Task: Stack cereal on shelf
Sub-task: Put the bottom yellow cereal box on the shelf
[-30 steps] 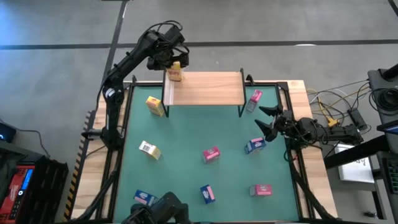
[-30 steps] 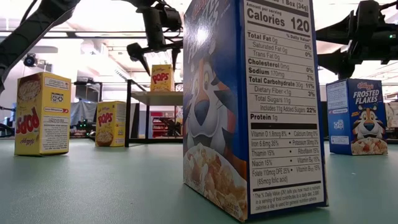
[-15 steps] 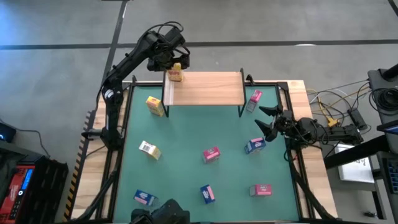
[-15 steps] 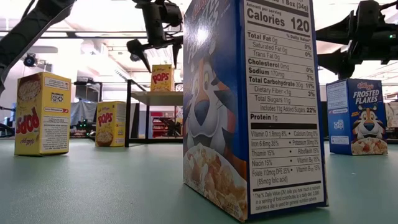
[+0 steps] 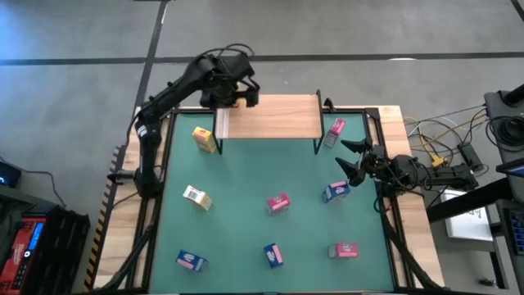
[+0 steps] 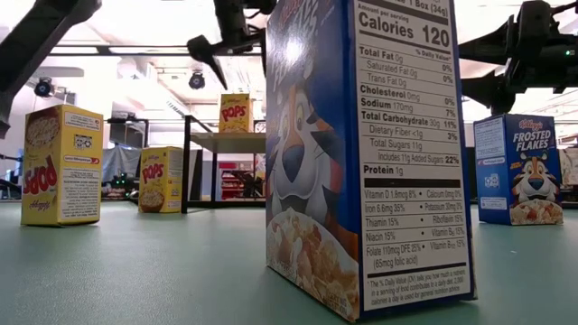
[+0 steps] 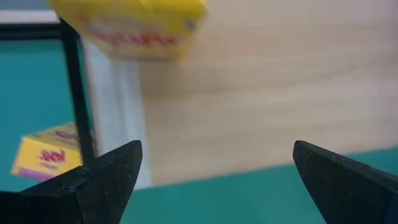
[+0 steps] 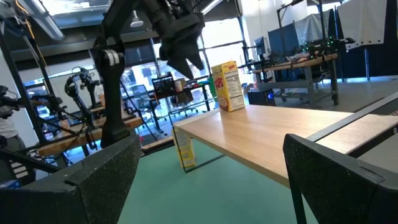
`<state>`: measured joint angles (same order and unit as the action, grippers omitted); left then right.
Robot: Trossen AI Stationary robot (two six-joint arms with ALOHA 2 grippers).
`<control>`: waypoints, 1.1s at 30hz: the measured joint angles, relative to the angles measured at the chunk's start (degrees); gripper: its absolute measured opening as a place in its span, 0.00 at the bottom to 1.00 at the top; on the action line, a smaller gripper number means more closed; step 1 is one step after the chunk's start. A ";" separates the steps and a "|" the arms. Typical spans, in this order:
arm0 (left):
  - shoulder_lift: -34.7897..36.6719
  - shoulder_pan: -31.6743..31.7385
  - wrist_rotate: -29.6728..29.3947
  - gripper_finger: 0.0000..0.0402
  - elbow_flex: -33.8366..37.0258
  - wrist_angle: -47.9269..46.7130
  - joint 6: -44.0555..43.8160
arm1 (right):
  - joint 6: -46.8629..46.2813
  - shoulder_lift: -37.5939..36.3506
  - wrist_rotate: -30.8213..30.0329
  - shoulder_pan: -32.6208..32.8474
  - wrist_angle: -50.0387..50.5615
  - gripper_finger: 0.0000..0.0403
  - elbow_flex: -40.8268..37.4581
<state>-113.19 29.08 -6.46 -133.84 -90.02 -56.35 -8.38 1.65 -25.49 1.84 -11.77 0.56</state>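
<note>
One yellow cereal box [image 6: 236, 113] stands upright on its bottom at the left far corner of the wood shelf [image 5: 274, 115]. In the high view my left arm hides most of it. My left gripper [image 7: 216, 152] hovers open above that box [image 7: 130, 25] and touches nothing. It shows high in the low view as my left gripper [image 6: 230, 45]. My right gripper [image 5: 350, 157] waits open near the table's right edge, just beyond a blue box [image 5: 336, 191]. Two more yellow boxes [image 5: 205, 139] [image 5: 196, 197] sit on the green mat left of the shelf.
Loose boxes lie scattered on the mat: pink ones [image 5: 335, 131] [image 5: 278, 202] [image 5: 343, 249] and blue ones [image 5: 273, 255] [image 5: 190, 260]. The shelf's board [image 8: 280, 134] is bare right of the yellow box. Black shelf legs [image 6: 186, 162] stand at its corners. A big blue box [image 6: 361, 153] fills the low view.
My left gripper has risen from the yellow box on the shelf and shifted a little toward the table's front, staying open. The box stays upright where it stood.
</note>
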 joint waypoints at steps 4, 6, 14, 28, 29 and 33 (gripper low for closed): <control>0.31 -4.26 -0.11 1.00 1.40 0.02 -1.39 | 0.00 0.00 0.00 0.00 -0.02 0.95 0.00; 0.90 -6.34 -0.49 1.00 3.37 0.03 -2.84 | 0.01 0.00 0.00 0.00 0.00 0.95 0.02; 8.56 -13.48 -0.17 0.96 19.84 0.06 -13.94 | 0.01 0.00 0.01 -0.01 0.00 0.95 0.00; 28.07 -36.19 -1.07 0.96 52.44 2.16 -52.90 | 0.02 0.00 0.00 0.00 0.00 0.95 0.00; 28.51 -37.65 -1.07 0.96 53.66 2.34 -57.13 | 0.00 0.00 0.00 0.00 -0.02 0.95 0.00; 29.91 -42.65 -1.05 0.96 57.11 4.59 -74.35 | 0.00 0.00 0.00 0.00 -0.02 0.95 0.01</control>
<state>-83.28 -13.57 -7.51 -76.73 -85.43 -130.70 -8.38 1.65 -25.50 1.85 -11.79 0.57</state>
